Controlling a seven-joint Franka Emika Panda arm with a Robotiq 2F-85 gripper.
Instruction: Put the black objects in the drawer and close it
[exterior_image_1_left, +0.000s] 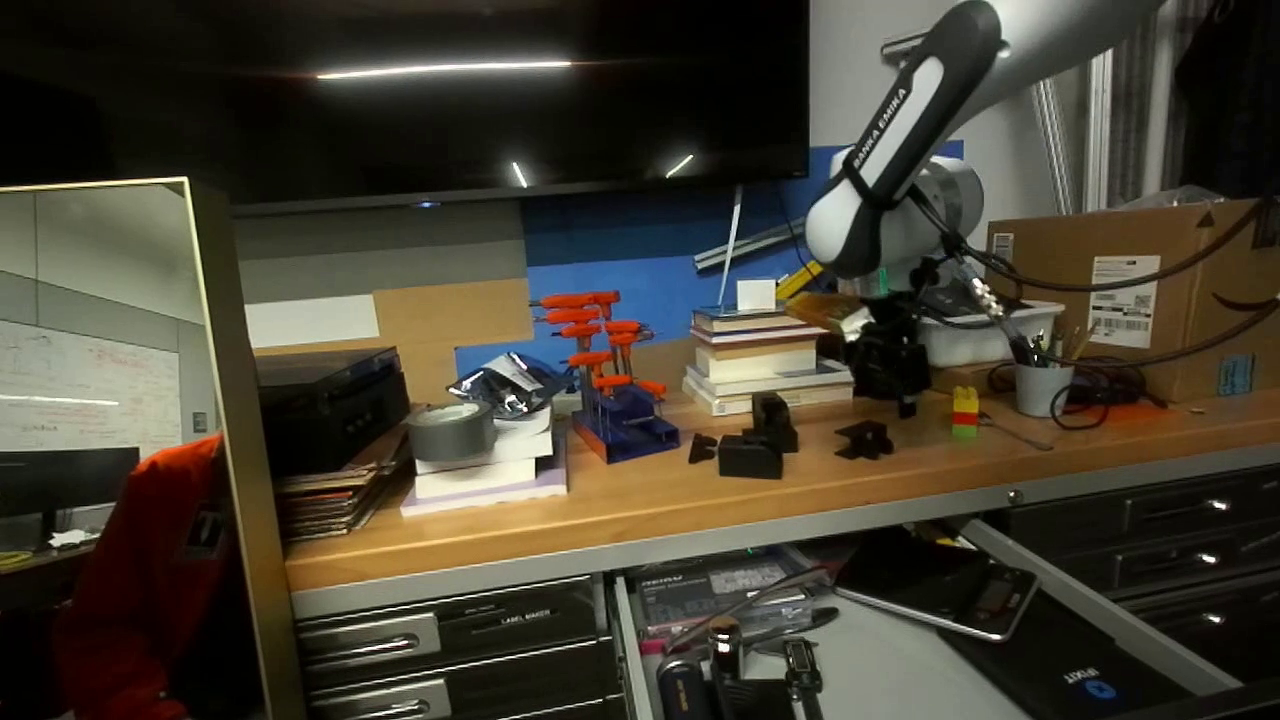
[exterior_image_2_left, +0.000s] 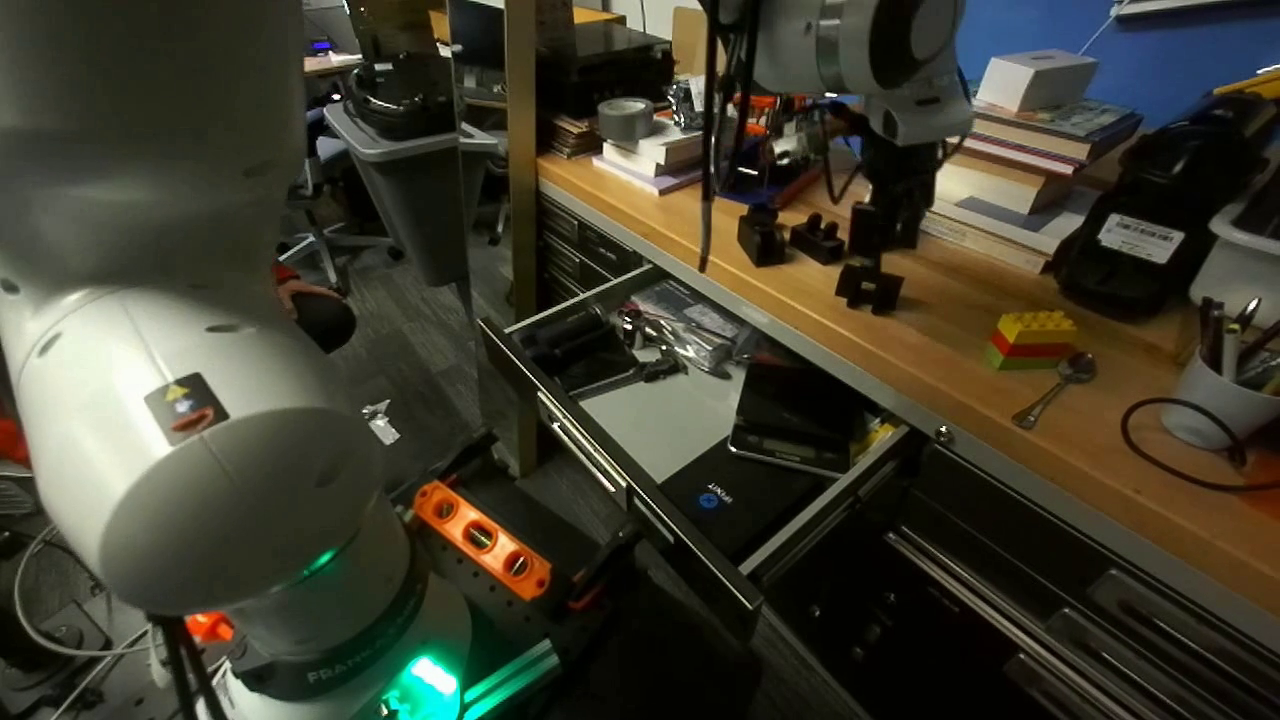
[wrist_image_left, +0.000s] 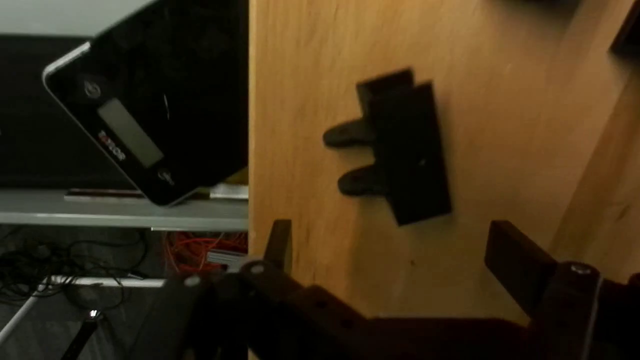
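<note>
Block (exterior_image_1_left: 866, 440), matte black, angular, two-pronged: loose on pale wooden workbench (exterior_image_1_left: 620, 510).
Exterior view: further matte-black blocky objects (exterior_image_1_left: 750, 458) near it. Exterior view: black two-fingered gripper (exterior_image_2_left: 885, 240) above the block, apart; wide grey metal drawer (exterior_image_2_left: 588, 450) pulled out below. Wrist view: fingers (wrist_image_left: 517, 262) spread wide, nothing gripped; block lies beyond the fingertips, within their span, long axis roughly square to the closing line; a downward reach would likely straddle it.

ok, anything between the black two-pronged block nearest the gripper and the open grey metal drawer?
Nothing visible between the block and the drawer; inside, a flat black rectangular scale lies on the block's side.
</note>
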